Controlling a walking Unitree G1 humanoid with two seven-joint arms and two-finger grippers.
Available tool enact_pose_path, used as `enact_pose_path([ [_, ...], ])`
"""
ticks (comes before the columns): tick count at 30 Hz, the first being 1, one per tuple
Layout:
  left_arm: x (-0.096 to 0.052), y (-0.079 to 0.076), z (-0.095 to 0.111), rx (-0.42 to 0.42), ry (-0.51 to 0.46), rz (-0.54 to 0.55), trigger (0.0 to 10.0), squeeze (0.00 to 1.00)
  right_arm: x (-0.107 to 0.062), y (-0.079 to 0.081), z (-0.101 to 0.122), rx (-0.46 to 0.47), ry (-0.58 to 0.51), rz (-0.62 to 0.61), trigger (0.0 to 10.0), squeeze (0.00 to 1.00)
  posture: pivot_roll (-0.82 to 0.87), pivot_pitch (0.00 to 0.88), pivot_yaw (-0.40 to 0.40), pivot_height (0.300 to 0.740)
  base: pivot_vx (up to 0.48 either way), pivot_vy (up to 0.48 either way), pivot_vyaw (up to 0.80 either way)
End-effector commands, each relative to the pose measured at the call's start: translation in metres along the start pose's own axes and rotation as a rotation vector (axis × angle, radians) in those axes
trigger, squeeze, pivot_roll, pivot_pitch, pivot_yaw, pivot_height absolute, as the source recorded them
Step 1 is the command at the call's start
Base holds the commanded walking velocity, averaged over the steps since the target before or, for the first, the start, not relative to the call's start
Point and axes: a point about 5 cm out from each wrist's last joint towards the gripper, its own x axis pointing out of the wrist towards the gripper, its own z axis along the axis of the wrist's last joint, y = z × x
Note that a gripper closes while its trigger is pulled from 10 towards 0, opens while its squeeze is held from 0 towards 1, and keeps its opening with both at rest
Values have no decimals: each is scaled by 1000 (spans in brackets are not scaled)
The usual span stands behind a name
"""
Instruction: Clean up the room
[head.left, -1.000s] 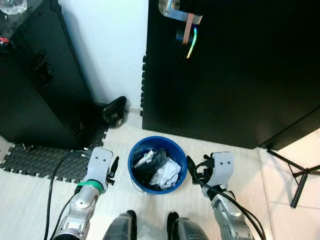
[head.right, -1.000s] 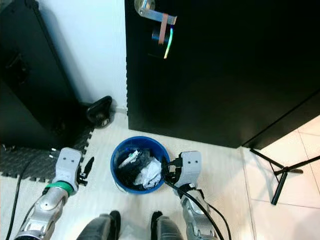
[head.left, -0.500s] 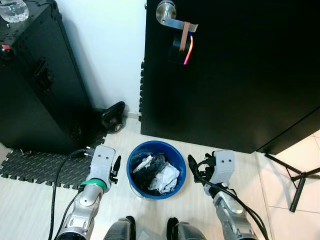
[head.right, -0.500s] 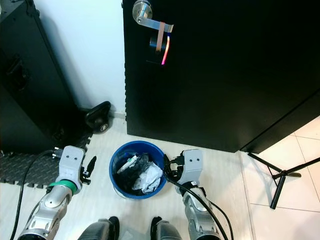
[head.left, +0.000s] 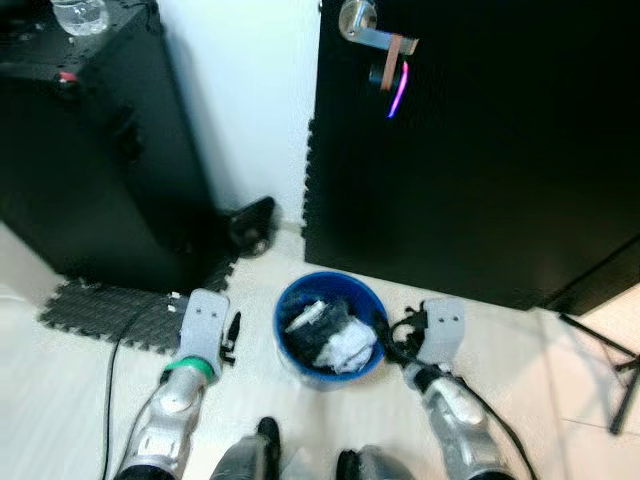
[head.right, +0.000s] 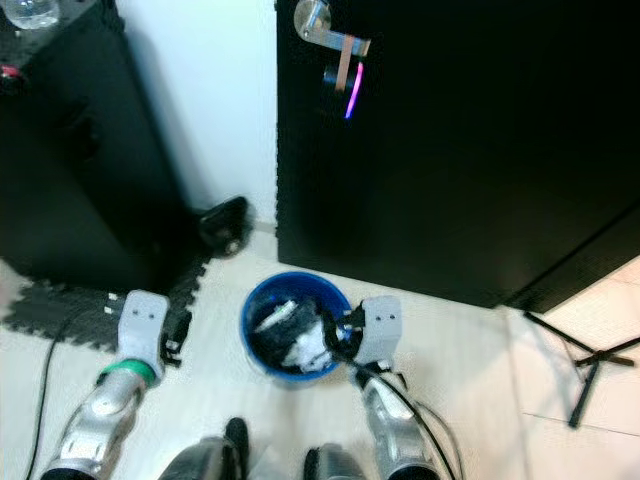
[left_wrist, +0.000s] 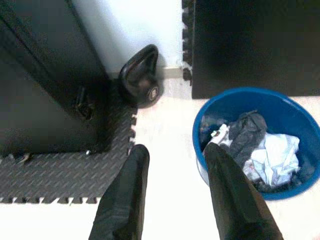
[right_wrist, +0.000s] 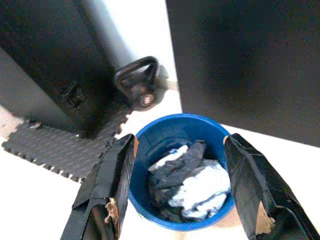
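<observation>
On either side of the blue bucket (head.left: 331, 338) we hold our two grippers low above the pale floor (head.left: 60, 400). Our left gripper (head.left: 231, 337) hangs just to the left of the bucket, its two black fingers (left_wrist: 122, 197) spread apart with nothing between them; one finger reaches near the bucket's rim in the left wrist view. Our right gripper (head.left: 384, 335) sits at the bucket's right edge, its fingers (right_wrist: 107, 185) likewise parted wide and empty, framing the bucket from above in the right wrist view.

The bucket stands upright on the floor and holds a crumpled heap of dark cloth (right_wrist: 175, 165) and white crumpled material (right_wrist: 202, 187). We can read no writing or label on it.

Beyond the bucket rises a black door (head.left: 480, 150) with a silver lever handle (head.left: 365, 25); a strip of tan tape and a small pink-lit streak (head.left: 400, 90) sit on the door just under the handle. To the left, a black kettlebell (left_wrist: 140, 77) rests on the floor against the white wall (head.left: 250, 90), beside a tall black case (head.left: 90, 170) that stands on a dark ridged mat (left_wrist: 55, 172). A clear glass (head.left: 80, 14) sits on top of the case. A black cable (head.left: 112, 360) runs from our left gripper back along our left arm, and a thin black stand leg (head.left: 625, 380) shows at far right. The head views are blurred.
</observation>
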Motion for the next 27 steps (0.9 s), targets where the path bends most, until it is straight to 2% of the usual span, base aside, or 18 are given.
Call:
enact_pose_path([
  [1,-2,-2,-8,-6,34,-6,10000,0,-6,-2,-9,25,31,-18,10000,0,31,121,-4,740,-300,0,0],
  [16,-1,-3,-9,0,43,-6,10000,0,-6,-2,-13,15,54,-6,10000,0,32,114,0,740,-300,0,0],
  [22,-6,-7,-32,93,148,-86,10000,0,-19,-22,-37,-9,175,-91,10000,0,40,95,2,740,-94,0,0],
  [24,-7,-12,-41,95,227,-145,10000,0,-27,-30,-47,-22,236,-126,10000,0,42,94,2,740,0,0,0],
  [27,-8,-18,-43,80,247,-197,10000,0,-36,-33,-60,-32,306,-144,10000,0,49,81,5,740,0,0,0],
])
